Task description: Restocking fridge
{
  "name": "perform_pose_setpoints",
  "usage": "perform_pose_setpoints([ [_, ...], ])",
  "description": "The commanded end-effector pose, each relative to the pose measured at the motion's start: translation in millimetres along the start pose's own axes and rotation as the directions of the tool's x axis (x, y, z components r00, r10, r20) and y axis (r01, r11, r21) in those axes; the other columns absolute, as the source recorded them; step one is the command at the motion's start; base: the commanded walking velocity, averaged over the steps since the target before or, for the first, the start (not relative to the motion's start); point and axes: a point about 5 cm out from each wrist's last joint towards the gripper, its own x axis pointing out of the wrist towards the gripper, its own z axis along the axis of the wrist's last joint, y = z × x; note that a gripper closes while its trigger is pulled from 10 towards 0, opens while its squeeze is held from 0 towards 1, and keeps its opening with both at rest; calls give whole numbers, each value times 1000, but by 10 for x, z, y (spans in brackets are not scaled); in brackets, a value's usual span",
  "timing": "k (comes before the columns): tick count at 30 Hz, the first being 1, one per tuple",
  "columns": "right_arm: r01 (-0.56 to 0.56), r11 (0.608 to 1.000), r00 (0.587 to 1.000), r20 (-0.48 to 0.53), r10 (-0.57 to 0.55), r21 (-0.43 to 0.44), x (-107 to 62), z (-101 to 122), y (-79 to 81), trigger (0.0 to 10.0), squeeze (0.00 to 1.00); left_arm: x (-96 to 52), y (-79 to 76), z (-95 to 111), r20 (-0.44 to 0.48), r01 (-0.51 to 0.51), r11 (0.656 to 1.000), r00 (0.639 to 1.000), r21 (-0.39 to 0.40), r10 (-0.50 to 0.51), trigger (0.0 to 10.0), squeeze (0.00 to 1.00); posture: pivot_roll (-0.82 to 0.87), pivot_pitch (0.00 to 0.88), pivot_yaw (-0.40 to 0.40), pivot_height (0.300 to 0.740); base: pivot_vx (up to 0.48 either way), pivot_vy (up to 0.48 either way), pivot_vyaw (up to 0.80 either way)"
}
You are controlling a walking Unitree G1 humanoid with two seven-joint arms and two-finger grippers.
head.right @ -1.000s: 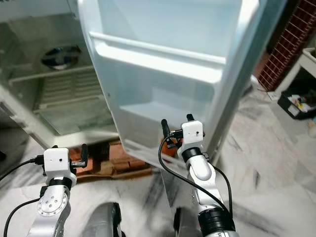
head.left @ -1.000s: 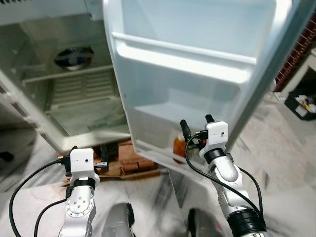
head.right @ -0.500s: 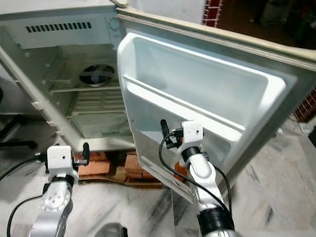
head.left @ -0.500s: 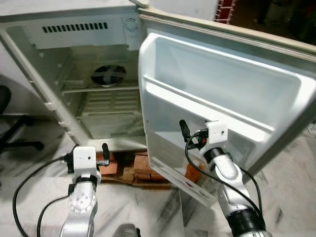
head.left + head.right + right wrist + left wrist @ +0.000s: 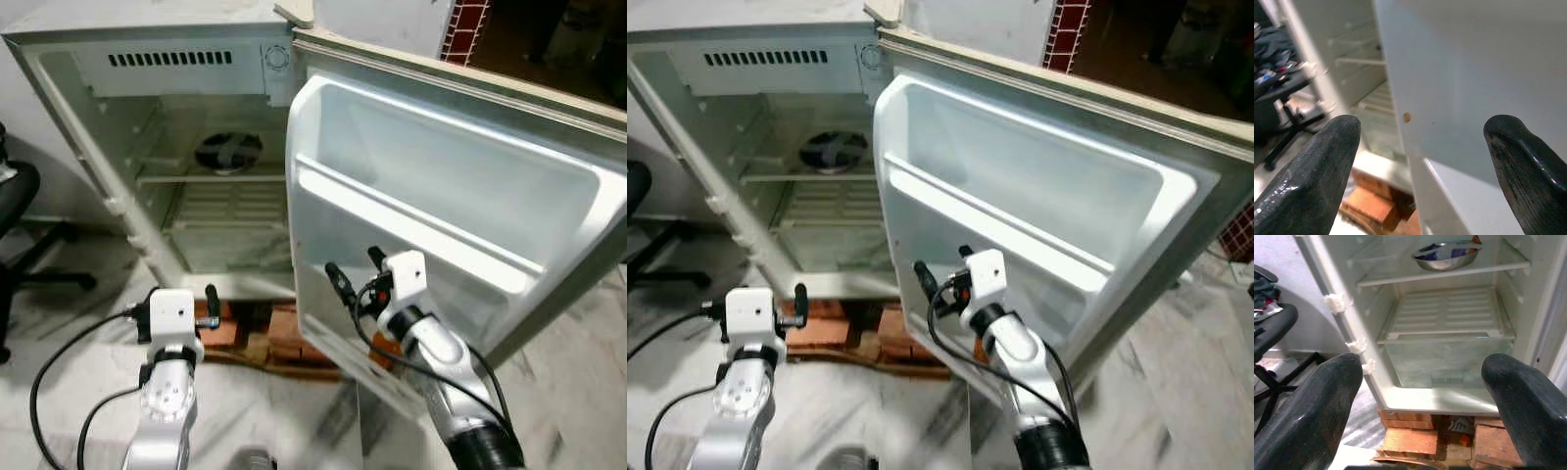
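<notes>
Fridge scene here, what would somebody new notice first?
The open fridge with its white door swung wide toward the robot, door shelves bare but for an orange item in the bottom one. Inside, a steel bowl sits on the upper shelf. The right gripper, fingers open, is raised at the door's lower part, and the fridge stands on bricks.

A black swivel office chair (image 5: 20,230) is standing on the pale marble floor (image 5: 59,392), well off to the left gripper's left.
</notes>
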Motion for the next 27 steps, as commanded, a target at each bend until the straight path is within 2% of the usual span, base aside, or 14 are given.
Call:
perform_pose_setpoints([
  [1,-42,999,999,-17,42,13,-7,-15,11,10000,0,12,20,-18,-11,-2,1000,1000,9,2,10000,0,-11,0,36,740,-277,0,0],
  [3,-111,993,992,-53,113,42,-19,-44,-8,10000,0,13,4,-13,-10,3,1000,1000,8,-3,10000,0,-10,0,35,740,-277,0,0],
  [7,-158,986,984,-71,161,53,-34,-52,-14,10000,0,15,4,-11,-8,3,1000,1000,8,-3,10000,0,-6,0,35,740,-285,0,0],
  [21,-239,970,963,-119,242,38,-77,-84,-42,10000,0,2,9,-5,-6,8,1000,1000,16,-8,10000,0,-3,5,44,740,-319,0,0],
  [25,-173,985,981,-90,172,-7,-70,-32,-148,10000,0,7,3,-1,-6,12,1000,1000,20,-11,10000,0,-4,6,43,740,0,0,0],
  [27,-69,996,996,-55,66,-63,-47,22,-247,10000,0,8,4,1,-6,12,1000,1000,20,-12,10000,0,-2,9,43,740,0,0,0],
])
